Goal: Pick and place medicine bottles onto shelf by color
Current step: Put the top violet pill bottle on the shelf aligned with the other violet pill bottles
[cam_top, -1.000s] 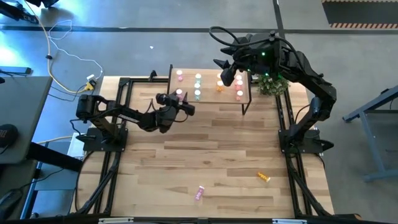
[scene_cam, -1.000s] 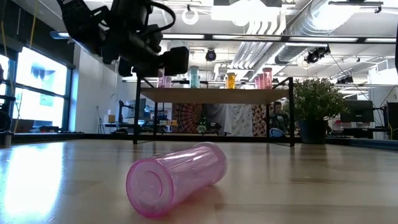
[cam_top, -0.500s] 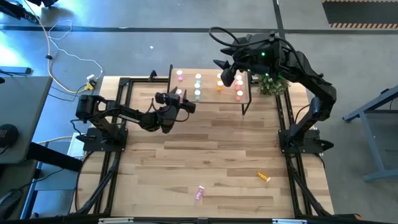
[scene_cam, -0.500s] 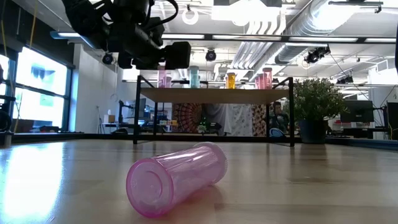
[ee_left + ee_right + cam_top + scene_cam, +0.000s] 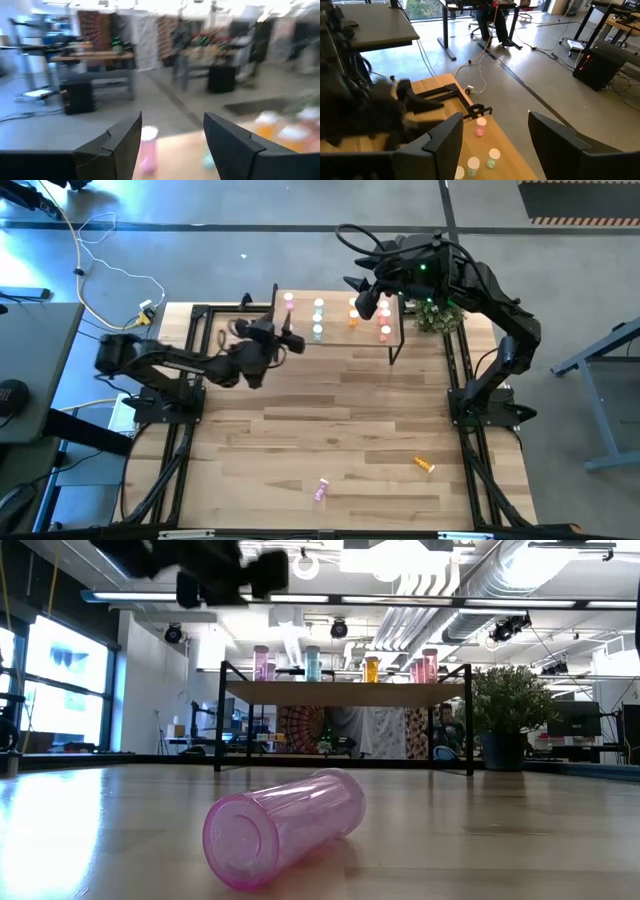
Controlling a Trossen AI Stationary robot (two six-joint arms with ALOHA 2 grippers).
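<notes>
Hovering open by the shelf's [image 5: 335, 340] left edge: left tool [image 5: 290, 340].

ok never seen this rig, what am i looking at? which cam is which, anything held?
Two dark robot arms work at a wooden table. One camera looks straight down, one sits at tabletop height, and one rides on each wrist. The left gripper hovers by the shelf's left end, fingers open and holding nothing. The right gripper waits above the shelf, also open and empty. Small capped bottles stand sorted on the shelf. Two remain lying on the table: a pink bottle and an orange bottle. A potted plant stands beside the shelf.
</notes>
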